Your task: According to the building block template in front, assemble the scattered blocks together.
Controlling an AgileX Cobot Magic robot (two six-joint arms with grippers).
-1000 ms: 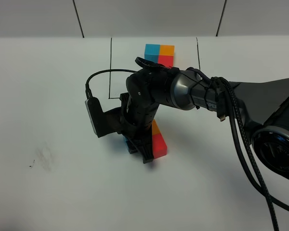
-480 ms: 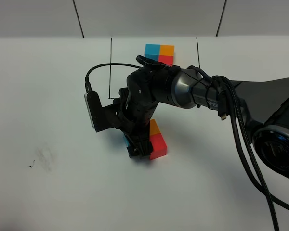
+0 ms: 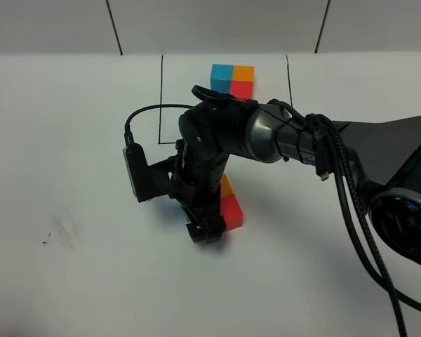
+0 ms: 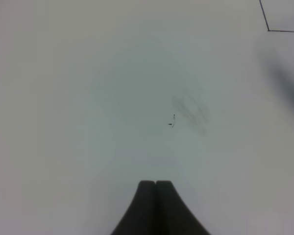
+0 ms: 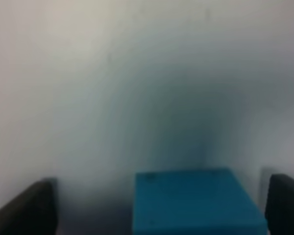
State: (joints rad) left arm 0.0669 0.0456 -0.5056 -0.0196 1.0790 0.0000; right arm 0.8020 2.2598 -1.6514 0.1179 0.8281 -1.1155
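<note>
The building block template lies at the back of the table: blue, orange and red cubes in a tight L, between thin black lines. Nearer the middle, the scattered orange block and red block touch each other. My right gripper points down just left of them and hides the blue block in the high view. In the right wrist view the blue block sits between the spread fingers, with a gap on each side. My left gripper is shut on nothing above bare table.
The white table has a faint dark smudge at the left, also seen as the smudge in the left wrist view. The right arm and its black cables cross the right half.
The right gripper's jaws have spread and let go of the blue block. The wrist shifted slightly over the block, which now is covered in the high view.
</note>
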